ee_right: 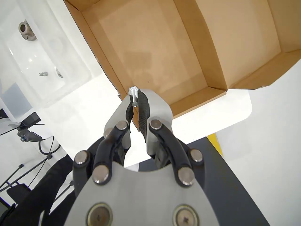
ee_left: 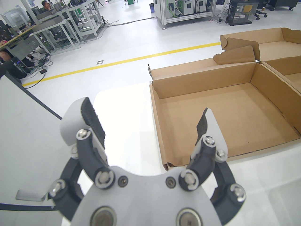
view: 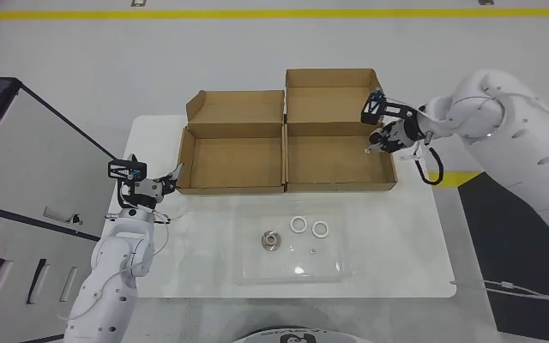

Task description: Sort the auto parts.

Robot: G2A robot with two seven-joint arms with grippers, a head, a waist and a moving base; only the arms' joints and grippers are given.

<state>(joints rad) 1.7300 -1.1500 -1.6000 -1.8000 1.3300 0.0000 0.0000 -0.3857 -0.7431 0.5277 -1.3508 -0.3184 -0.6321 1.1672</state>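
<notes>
Bolt, a small threaded steel fastener, is sitting clamped between the pads of the right gripper. Its long axis is running along the fingers, with the hexagonal head pointing away from the wrist and just clearing the fingertips.

In the top view the right gripper is hanging at the right end of the right-hand box, in the upper right of the frame. In the right wrist view the bolt head is already past the cardboard wall nearest the wrist, and the bare floor of the right-hand box is lying directly beyond it. The coming move therefore appears to turn on keeping the head inside that wall while letting go. A release short of the wall would likely be dropping the bolt onto the table.

The left gripper is standing spread wide and holding nothing. It is near the outer wall of the left-hand box, at the middle left of the top view, so the right arm is the nearer one.

The remaining parts are lying in the clear tray at lower centre: a flanged fitting, two white rings and a small stud.
</notes>
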